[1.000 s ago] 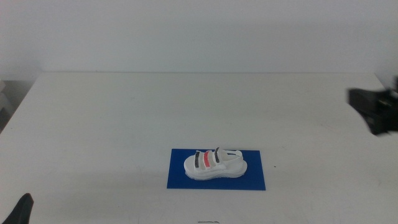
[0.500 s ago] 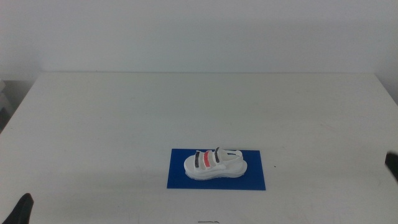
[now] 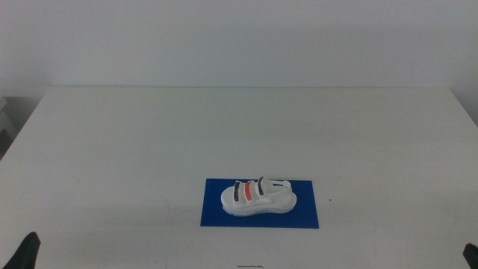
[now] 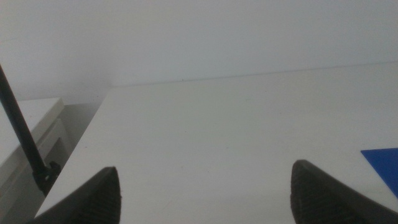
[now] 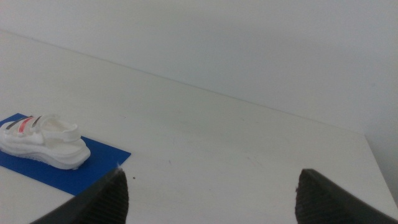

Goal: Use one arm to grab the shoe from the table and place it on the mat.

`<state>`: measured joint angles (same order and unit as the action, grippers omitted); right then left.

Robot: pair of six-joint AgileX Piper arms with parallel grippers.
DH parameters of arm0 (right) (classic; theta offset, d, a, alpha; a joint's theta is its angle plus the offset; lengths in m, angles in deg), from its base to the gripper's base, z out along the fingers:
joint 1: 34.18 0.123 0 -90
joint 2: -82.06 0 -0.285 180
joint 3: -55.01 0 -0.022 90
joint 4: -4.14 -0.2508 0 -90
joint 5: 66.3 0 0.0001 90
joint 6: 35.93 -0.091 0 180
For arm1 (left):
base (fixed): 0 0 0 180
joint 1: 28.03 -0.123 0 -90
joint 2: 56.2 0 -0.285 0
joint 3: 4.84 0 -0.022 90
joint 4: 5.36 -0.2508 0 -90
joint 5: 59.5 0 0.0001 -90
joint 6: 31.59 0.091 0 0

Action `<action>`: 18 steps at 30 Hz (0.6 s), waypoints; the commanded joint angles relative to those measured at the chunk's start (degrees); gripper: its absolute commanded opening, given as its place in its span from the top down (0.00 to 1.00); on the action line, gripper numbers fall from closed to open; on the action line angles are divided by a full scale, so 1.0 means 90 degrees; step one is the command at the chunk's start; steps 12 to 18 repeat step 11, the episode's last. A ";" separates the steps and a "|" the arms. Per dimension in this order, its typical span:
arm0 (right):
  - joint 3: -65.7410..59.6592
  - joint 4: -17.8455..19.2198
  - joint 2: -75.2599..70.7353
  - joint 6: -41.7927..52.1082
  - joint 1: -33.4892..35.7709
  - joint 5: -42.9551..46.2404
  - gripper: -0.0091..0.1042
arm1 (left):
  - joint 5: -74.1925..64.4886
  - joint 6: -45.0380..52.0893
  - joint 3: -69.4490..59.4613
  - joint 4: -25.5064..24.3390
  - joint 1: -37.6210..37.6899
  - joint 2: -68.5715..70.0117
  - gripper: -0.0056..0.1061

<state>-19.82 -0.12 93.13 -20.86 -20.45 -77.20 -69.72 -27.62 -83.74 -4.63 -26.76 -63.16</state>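
shoe on mat, table near-ctr | L gripper & R gripper at near corners, jaws spread, nothing held | no legible text

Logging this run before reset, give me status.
Left gripper and right gripper open, parked at the near table edge. Shoe upright on mat. Nothing in the way.

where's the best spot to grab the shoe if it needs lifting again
Across the middle of the shoe, at the strapped part, coming from above with the pincer closing on its two long sides. It lies flat on the mat, lengthwise, narrowest across its width.
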 commanded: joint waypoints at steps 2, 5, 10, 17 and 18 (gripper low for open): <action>-0.0126 0.0059 -0.0442 0.0080 -0.0015 0.0446 0.28 | 0.0527 -0.0094 0.0021 0.0055 0.0029 0.0118 0.11; -0.0333 0.0059 -0.0553 0.0080 -0.0022 0.0485 0.28 | 0.0527 -0.0094 0.0021 0.0055 0.0029 0.0119 0.11; -0.0332 0.0077 -0.0571 0.0080 -0.0022 0.0313 0.28 | 0.0527 -0.0094 0.0021 0.0055 0.0029 0.0119 0.11; -0.0332 0.0077 -0.0571 0.0080 -0.0022 0.0313 0.28 | 0.0527 -0.0094 0.0021 0.0055 0.0029 0.0119 0.11; -0.0332 0.0077 -0.0571 0.0080 -0.0022 0.0313 0.28 | 0.0527 -0.0094 0.0021 0.0055 0.0029 0.0119 0.11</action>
